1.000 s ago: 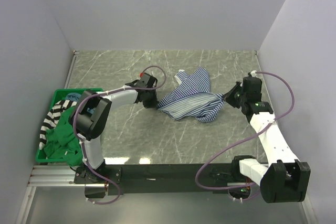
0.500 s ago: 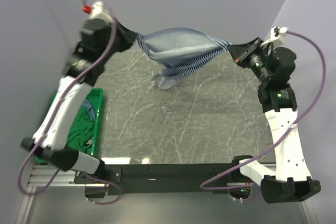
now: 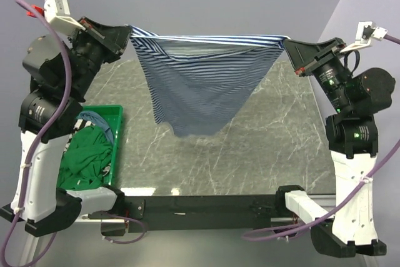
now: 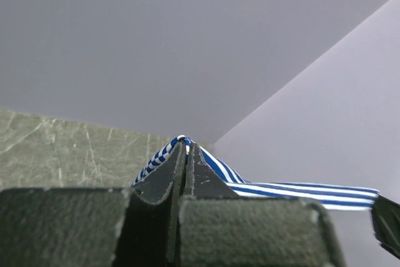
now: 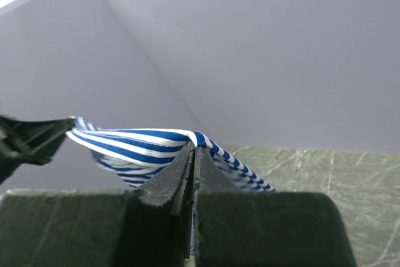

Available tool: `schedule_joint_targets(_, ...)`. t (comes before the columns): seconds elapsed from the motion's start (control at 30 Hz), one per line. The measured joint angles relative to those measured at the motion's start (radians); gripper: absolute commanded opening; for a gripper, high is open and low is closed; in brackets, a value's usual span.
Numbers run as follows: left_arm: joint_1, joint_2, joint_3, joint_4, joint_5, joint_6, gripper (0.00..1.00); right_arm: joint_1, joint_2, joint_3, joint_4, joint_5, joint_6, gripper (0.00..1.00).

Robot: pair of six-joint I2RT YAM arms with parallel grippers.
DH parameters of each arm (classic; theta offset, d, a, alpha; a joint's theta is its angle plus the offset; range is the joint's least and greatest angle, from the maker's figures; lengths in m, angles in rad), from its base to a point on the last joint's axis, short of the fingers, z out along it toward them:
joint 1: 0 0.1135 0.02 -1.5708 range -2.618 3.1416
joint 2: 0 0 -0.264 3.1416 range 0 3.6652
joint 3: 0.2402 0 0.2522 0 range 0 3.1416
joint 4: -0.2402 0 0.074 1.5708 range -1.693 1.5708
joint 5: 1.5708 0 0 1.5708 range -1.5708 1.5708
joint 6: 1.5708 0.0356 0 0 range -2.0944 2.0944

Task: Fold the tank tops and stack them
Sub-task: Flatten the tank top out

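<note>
Left gripper (image 3: 127, 31), right gripper (image 3: 289, 44) both clamped on striped tank top (image 3: 200, 82), stretched mid-air across upper frame. Lower evenly onto table (image 3: 262, 148), hanging edge first, hold corners level, avoid bunching.

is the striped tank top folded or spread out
Spread out: the striped tank top hangs stretched between the left tool and the right tool.
</note>
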State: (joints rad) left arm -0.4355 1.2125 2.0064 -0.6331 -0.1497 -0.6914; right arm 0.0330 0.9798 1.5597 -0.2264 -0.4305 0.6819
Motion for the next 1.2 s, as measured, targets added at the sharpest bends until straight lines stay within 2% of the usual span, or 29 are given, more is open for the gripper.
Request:
schedule_joint_targets(0.23, 0.02, 0.014, -0.149, 0.043, -0.029, -0.009, 0.0, 0.001, 0.014, -0.048, 0.06, -0.032, 0.027, 0.0)
schedule_joint_targets(0.33, 0.076, 0.082, -0.205, 0.117, -0.003, -0.013, 0.0, 0.002, 0.113, -0.05, 0.115, -0.035, 0.031, 0.0)
schedule_joint_targets(0.4, 0.121, 0.17, -0.203, 0.184, 0.027, -0.014, 0.0, 0.003, 0.235, -0.007, 0.158, -0.04, 0.035, 0.0)
schedule_joint_targets(0.5, 0.183, 0.362, -0.082, 0.247, 0.093, -0.02, 0.0, 0.003, 0.469, 0.148, 0.18, -0.042, 0.041, 0.0)
schedule_joint_targets(0.6, 0.224, 0.591, 0.197, 0.236, 0.165, -0.019, 0.0, 0.003, 0.712, 0.367, 0.121, -0.039, 0.045, 0.0)
schedule_joint_targets(0.67, 0.236, 0.686, 0.345, 0.247, 0.2, -0.019, 0.0, 0.003, 0.839, 0.542, 0.052, -0.036, 0.042, 0.0)
schedule_joint_targets(0.73, 0.243, 0.693, 0.37, 0.259, 0.227, -0.019, 0.0, 0.003, 0.9, 0.657, 0.017, -0.038, 0.042, 0.0)
schedule_joint_targets(0.8, 0.248, 0.637, 0.308, 0.298, 0.246, -0.019, 0.0, 0.003, 0.886, 0.66, 0.014, -0.045, 0.042, 0.0)
schedule_joint_targets(0.87, 0.251, 0.526, 0.168, 0.325, 0.258, -0.019, 0.0, 0.003, 0.815, 0.577, 0.039, -0.049, 0.042, 0.0)
schedule_joint_targets(0.93, 0.252, 0.419, 0.024, 0.363, 0.258, -0.02, 0.0, 0.003, 0.698, 0.411, 0.07, -0.054, 0.04, 0.0)
schedule_joint_targets(1.07, 0.252, 0.186, -0.319, 0.433, 0.26, -0.037, 0.0, 0.004, 0.489, 0.046, 0.137, -0.059, 0.038, 0.0)
schedule_joint_targets(1.2, 0.247, -0.011, -0.743, 0.517, 0.288, -0.094, 0.01, 0.006, 0.341, -0.371, 0.188, -0.05, 0.035, 0.01)
